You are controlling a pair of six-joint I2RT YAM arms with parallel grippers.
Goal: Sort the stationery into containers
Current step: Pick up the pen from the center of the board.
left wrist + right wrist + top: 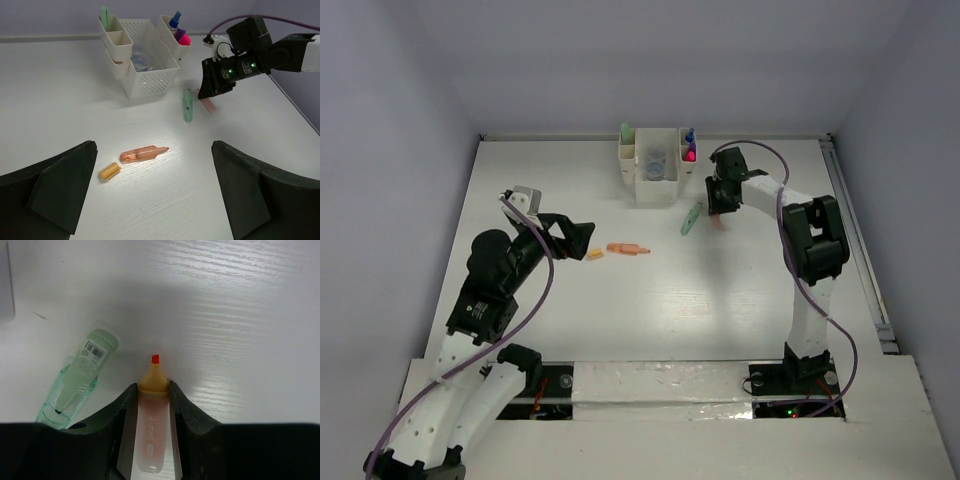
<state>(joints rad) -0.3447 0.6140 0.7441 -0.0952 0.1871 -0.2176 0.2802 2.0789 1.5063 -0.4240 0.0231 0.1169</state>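
Beside the mint marker [80, 375], right tool [151, 386] clamps peach marker [150, 437]; left tool [155, 190] spread wide

Bright even light, soft shadows, mild glare

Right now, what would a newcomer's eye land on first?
The right gripper clamps a peach marker, red tip bare, beside a mint green marker on the table. In front of the open left gripper an uncapped orange marker lies by a loose cap, short of the white organizer.
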